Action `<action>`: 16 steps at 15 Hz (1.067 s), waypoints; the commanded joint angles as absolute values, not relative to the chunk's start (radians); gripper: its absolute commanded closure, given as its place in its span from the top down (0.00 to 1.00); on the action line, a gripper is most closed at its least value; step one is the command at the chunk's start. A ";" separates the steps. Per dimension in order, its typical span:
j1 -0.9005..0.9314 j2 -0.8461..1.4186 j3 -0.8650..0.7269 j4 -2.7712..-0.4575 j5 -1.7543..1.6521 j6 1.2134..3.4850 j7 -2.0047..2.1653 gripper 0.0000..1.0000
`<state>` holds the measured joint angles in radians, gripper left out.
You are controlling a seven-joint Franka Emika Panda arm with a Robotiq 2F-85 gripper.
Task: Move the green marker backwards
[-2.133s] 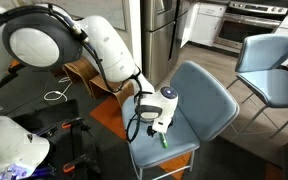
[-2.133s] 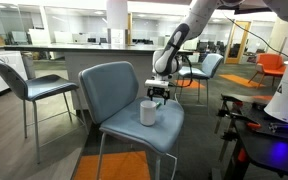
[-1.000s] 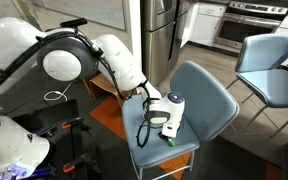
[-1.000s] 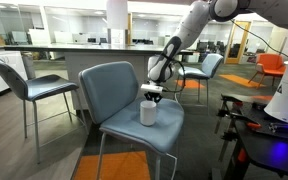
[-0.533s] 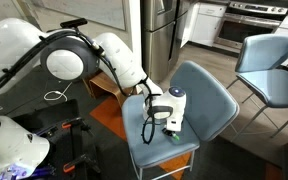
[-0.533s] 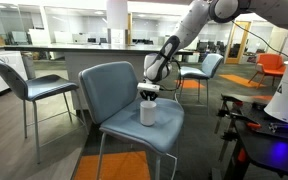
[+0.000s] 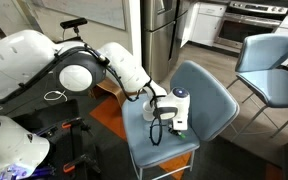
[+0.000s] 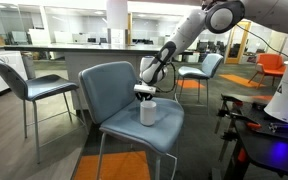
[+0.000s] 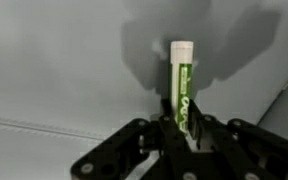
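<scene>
In the wrist view the green marker (image 9: pixel 181 85), a thin bright-green stick with a white tip, points away from me over the grey chair seat (image 9: pixel 54 70). My gripper (image 9: pixel 181 125) is shut on its near end. In both exterior views the gripper (image 7: pixel 175 124) (image 8: pixel 144 93) hangs low over the blue-grey chair (image 7: pixel 214 95) (image 8: pixel 109 95). It is just above and beside the white mug (image 8: pixel 148 113) that stands on the seat. The marker itself shows as a small bit of green in the first exterior view.
The chair's backrest (image 7: pixel 206 88) rises close behind the gripper. Other blue-grey chairs (image 7: pixel 269 60) (image 8: pixel 24 85) stand nearby. Black equipment (image 8: pixel 269 140) and my own white body (image 7: pixel 9 150) are beside the chair.
The arm has carried the marker across the seat toward the backrest, over by the white mug. The gripper was open at first, then shut on the marker.
</scene>
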<state>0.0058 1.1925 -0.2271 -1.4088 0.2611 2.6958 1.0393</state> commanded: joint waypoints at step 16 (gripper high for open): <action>-0.019 1.206 -0.228 -1.317 0.257 2.641 0.997 1.00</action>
<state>-0.0169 1.2461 -0.2346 -1.2752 0.2610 2.6491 1.0258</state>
